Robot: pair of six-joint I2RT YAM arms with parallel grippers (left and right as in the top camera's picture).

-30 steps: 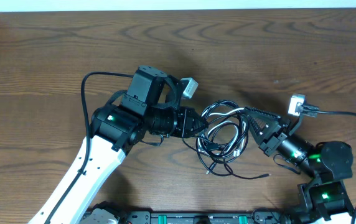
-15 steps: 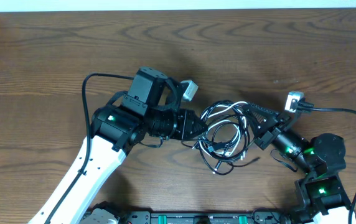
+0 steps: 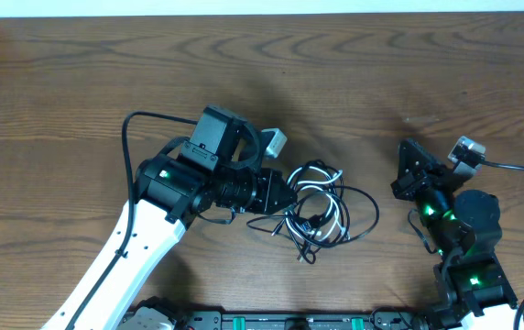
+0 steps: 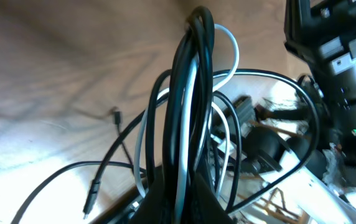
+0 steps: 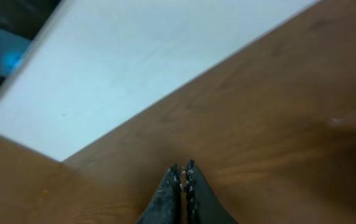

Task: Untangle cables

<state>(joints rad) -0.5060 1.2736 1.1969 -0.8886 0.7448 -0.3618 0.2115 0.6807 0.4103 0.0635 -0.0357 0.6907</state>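
Note:
The cables (image 3: pixel 322 213) are a tangle of black cords and a white one, held up above the wooden table right of centre. My left gripper (image 3: pixel 283 196) is shut on the left side of the bundle. In the left wrist view the black and white strands (image 4: pixel 193 99) run up out of its jaws (image 4: pixel 184 193), and a small plug end (image 4: pixel 91 198) lies to the left. My right gripper (image 3: pixel 409 156) is shut and empty, raised and well to the right of the cables. In the right wrist view its fingertips (image 5: pixel 182 169) point at bare table and the far edge.
The wooden table (image 3: pixel 79 82) runs to a white wall edge at the back. My right arm's base (image 3: pixel 468 247) stands at the lower right, with its own thick black cable (image 3: pixel 518 168) running off to the right.
My right gripper has let go of the cables, shut, and swung up and right, away from them. The bundle has slackened and drawn left toward my left gripper.

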